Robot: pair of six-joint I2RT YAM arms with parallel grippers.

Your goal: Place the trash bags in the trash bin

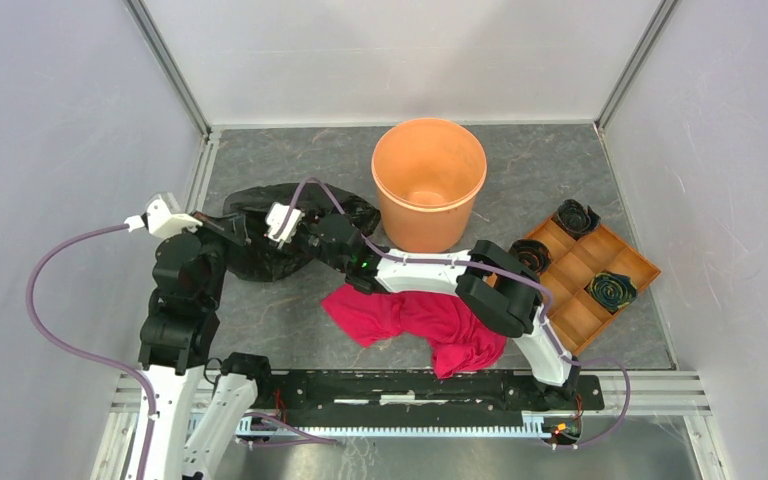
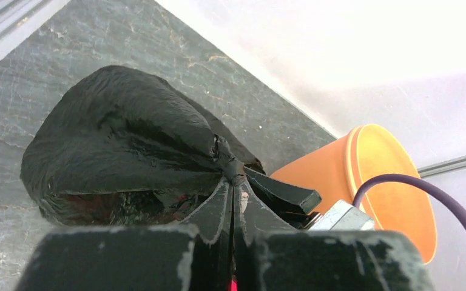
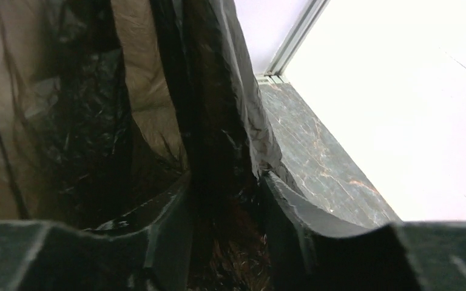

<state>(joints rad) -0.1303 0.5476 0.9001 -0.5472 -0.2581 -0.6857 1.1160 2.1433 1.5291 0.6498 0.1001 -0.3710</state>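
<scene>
At the left, the left gripper [image 2: 233,182] clenched on a gathered pinch of the trash bag [image 2: 115,139], fingers pressed flat together over the film. Just to its right, the right gripper [image 3: 226,188], set across from the other side, with a thick fold of the same film filling the gap between its fingers [image 3: 297,218]. Not yet grasped, the fingers still closing, with the stretched, half-transparent sheet above. Bag itself hanging from the left gripper in a dark puffed mass, left of the bin [image 1: 425,225] and close to its wall, not yet inside.

Probably very light, soft and without any shape of its own. Glossy too, so likely to slide out of a shallow pinch. Better to hold at bunched folds or at the edge of the mouth, never on one smooth layer. Thin enough to tear under a hard pull between two grippers. Expect sagging and swinging when lifted; must rise above the rolled rim before going over.

Farther right and nearer, a red cloth [image 1: 420,320] spread under the right arm, near the bag and easy to drag along by mistake. At the far right, a brown tray [image 1: 572,300] with dark rolls [image 1: 612,290] in some compartments, well apart and no obstacle. Main hindrance: the right forearm, crossing just in front of the bin.
</scene>
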